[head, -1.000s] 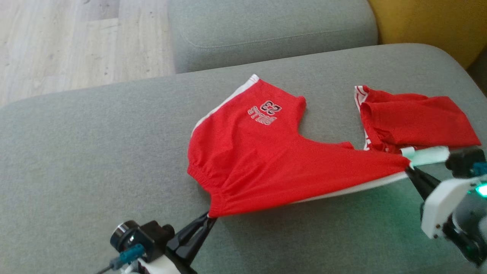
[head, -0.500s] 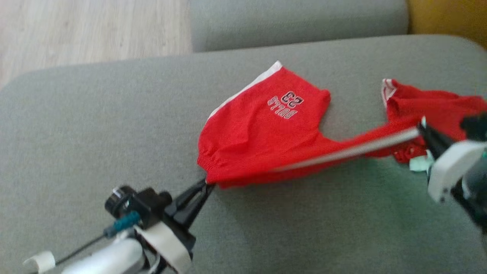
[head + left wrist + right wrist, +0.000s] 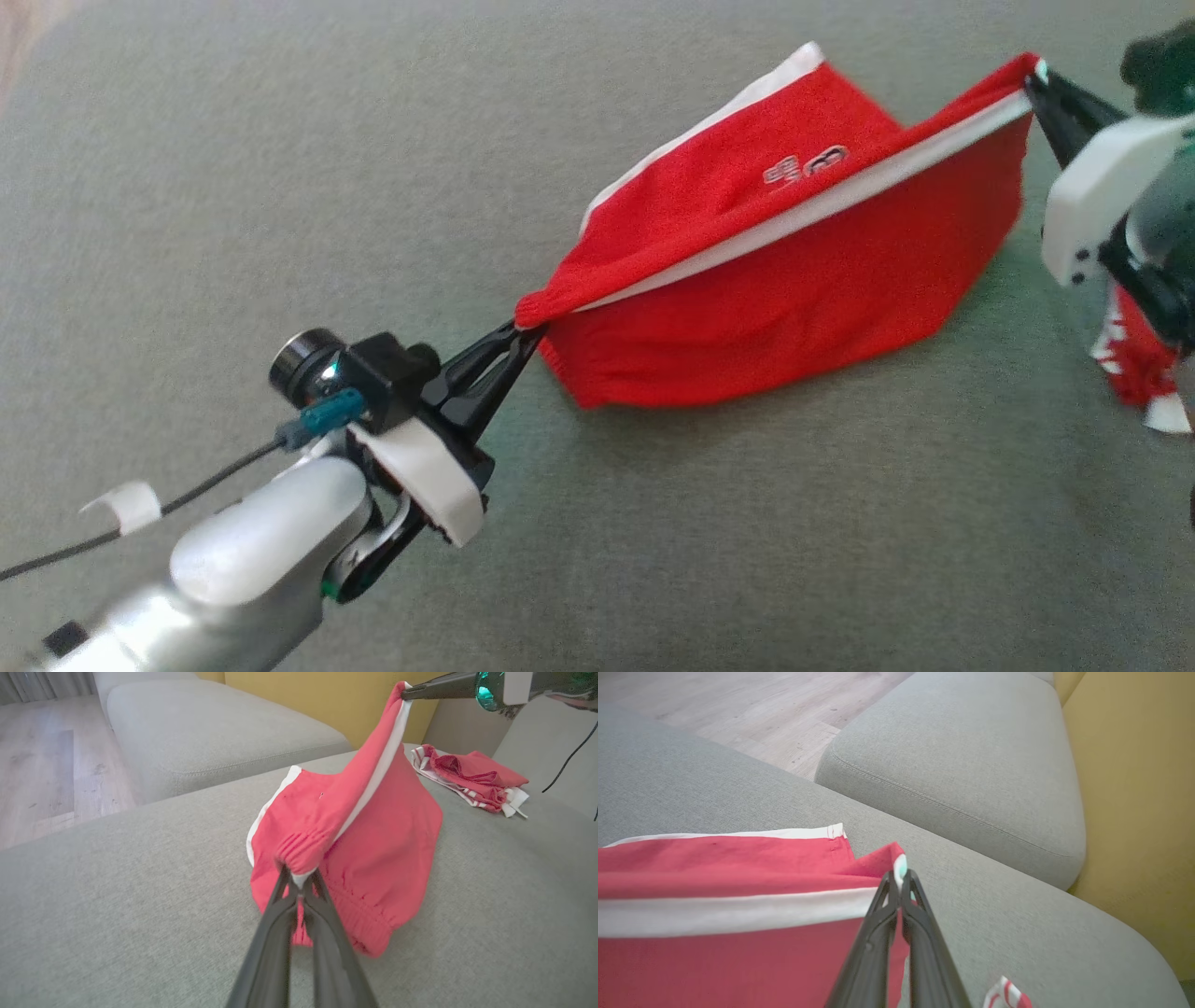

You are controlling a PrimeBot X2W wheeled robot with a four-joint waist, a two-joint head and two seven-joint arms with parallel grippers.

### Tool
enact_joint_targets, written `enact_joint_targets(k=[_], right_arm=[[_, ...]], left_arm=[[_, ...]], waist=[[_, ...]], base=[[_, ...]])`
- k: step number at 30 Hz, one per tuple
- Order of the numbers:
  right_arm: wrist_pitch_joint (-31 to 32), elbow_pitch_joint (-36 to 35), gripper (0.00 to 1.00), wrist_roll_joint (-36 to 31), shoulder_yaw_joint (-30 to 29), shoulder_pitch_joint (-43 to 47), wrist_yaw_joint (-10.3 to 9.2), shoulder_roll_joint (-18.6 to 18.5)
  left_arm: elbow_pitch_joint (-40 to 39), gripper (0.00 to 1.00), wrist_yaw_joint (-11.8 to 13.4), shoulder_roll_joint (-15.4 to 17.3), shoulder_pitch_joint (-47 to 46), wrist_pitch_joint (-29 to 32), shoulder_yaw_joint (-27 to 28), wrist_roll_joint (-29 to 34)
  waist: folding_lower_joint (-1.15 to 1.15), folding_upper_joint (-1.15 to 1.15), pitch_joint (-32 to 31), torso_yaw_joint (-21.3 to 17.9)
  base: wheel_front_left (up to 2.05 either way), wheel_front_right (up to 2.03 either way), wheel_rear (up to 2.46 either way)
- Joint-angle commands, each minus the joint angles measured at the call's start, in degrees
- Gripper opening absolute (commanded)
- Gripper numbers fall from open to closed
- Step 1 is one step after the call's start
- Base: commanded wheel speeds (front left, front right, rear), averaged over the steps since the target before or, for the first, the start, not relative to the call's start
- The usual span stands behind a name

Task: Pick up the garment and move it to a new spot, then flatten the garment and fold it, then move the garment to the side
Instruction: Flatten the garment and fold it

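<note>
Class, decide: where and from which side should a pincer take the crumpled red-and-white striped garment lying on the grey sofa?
Probably from above, at a raised fold of the crumpled red-and-white striped garment: it lies bunched on the grey sofa.

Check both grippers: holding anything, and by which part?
Both hold the red shorts. Left gripper is shut on the elastic waistband corner; right gripper is shut on the opposite end of the white stripe.

1. My head camera looks steeply down on the grey cushion [image 3: 233, 187], from close.
2. My left wrist camera looks low along my left gripper [image 3: 297, 884], across the cushion toward the yellow backrest [image 3: 303, 700].
3. My right wrist camera looks along my right gripper [image 3: 900, 879] toward the second cushion [image 3: 971, 756] and the floor [image 3: 761, 709].
4. All three views share the red garment [image 3: 794, 280].
</note>
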Motion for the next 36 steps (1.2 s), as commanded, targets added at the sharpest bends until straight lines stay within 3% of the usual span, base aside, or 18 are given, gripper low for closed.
enact_joint_targets(k=[1,14,25,26,27,28,29,36], right_arm=[[-0.7,-0.5,0.00,0.0,1.0,-1.9,-0.05,-1.2],[-6.1,15.3,0.00,0.0,9.4,-16.5,-0.05,-2.1],[-9.2,24.0,0.01,0.3,13.7,-21.6,-0.05,-1.8],[-9.7,25.0,1.00,0.2,13.4,-22.0,-0.05,-1.9],[-9.9,26.2,1.00,0.3,12.9,-22.3,-0.05,-1.6],[-10.2,27.1,1.00,0.2,12.8,-22.6,-0.05,-1.3],[-10.6,28.0,1.00,0.2,12.8,-22.8,-0.05,-1.1],[-16.9,32.3,1.00,1.7,11.6,-23.3,-0.05,0.9]], left_arm=[[-0.3,0.00,-0.5,0.9,-2.9,-0.5,3.0,0.1],[9.2,0.00,-4.2,-7.5,-7.6,-3.2,2.9,-0.1],[14.3,0.00,-5.8,-11.2,-9.9,-4.7,2.6,0.2],[14.8,0.00,-5.9,-11.5,-10.0,-4.7,2.7,0.0],[15.2,0.12,-6.0,-11.7,-10.1,-4.8,2.7,-0.1],[15.6,0.51,-6.1,-11.9,-10.2,-4.8,2.7,-0.2],[16.0,1.00,-6.1,-12.1,-10.4,-4.9,2.8,-0.2],[18.1,1.00,-5.2,-11.4,-9.5,-5.8,4.6,-0.4]], waist=[[-0.02,0.00,2.4,2.6],[-0.02,0.00,7.6,8.6],[-0.02,0.00,9.7,10.5],[-0.02,0.00,9.8,10.5],[-0.02,0.00,9.8,10.5],[-0.02,0.00,9.8,10.5],[-0.02,0.00,9.8,10.4],[-0.02,0.00,6.8,8.2]], base=[[0.00,0.00,0.00],[0.00,0.00,0.00],[0.00,0.00,0.00],[0.00,0.00,0.00],[0.00,0.00,0.00],[0.00,0.00,0.00],[0.00,0.00,0.00],[0.00,0.00,0.00]])
